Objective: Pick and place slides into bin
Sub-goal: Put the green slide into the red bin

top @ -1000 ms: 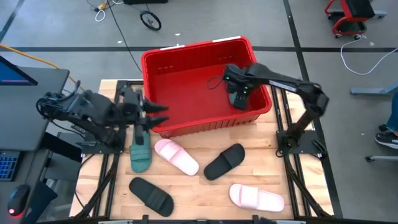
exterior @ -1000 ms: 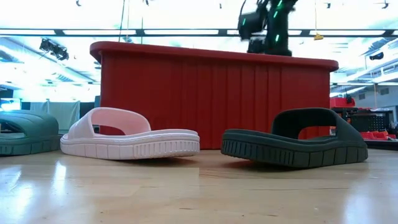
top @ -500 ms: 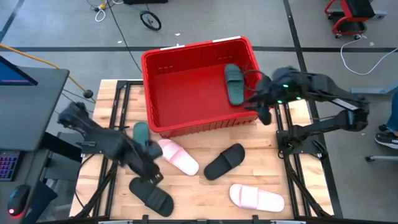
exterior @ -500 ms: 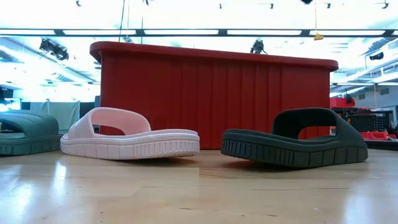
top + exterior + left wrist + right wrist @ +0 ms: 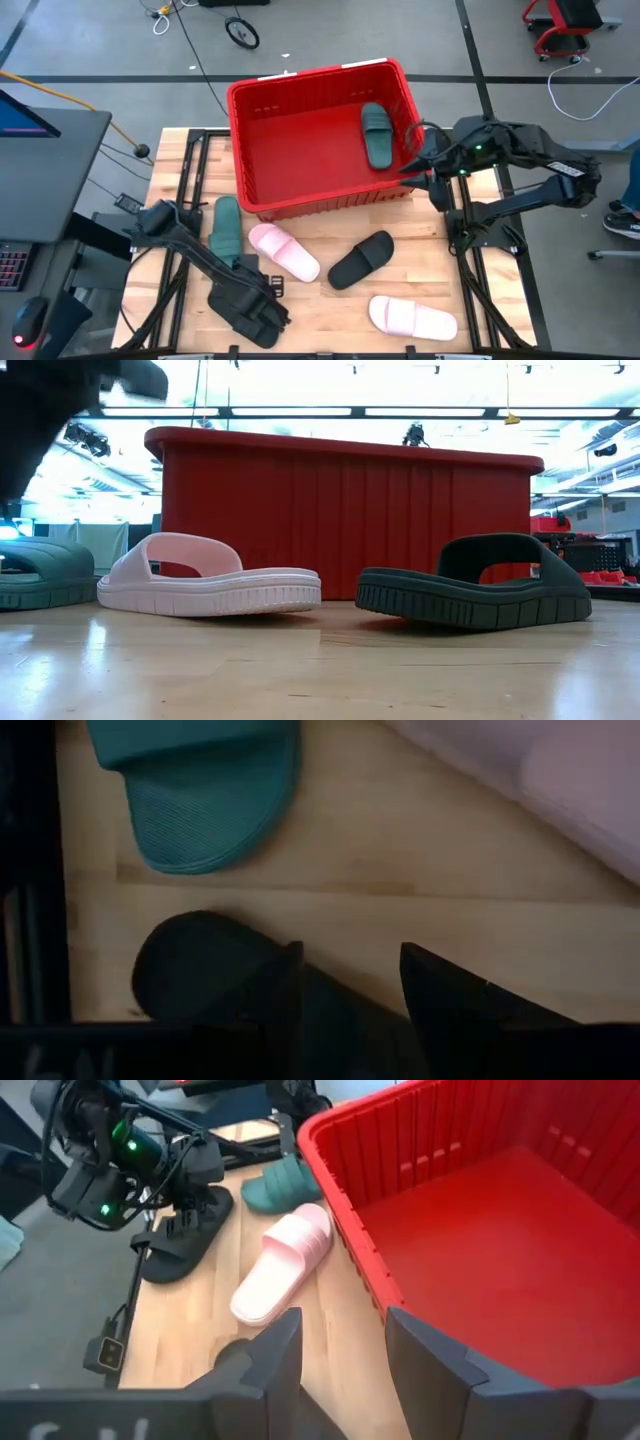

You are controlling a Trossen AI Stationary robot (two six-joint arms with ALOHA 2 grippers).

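Since half a second ago our left gripper (image 5: 262, 308) has swung down from beside the near pink slide (image 5: 283, 250) to sit right over the black slide (image 5: 243, 313) at the table's front left, while our right gripper (image 5: 422, 170) has barely shifted, hovering just outside the right wall of the bin (image 5: 312, 204).

Only the overhead view shows one green slide (image 5: 376, 135) lying inside the bin; the low view just shows the bin's red wall behind a pink slide and a black one (image 5: 474, 596). The left wrist view shows our fingers (image 5: 275, 995) parted, straddling the black slide, gripping nothing yet, with the other green slide (image 5: 205, 790) just past them. Our right jaws are parted and empty.
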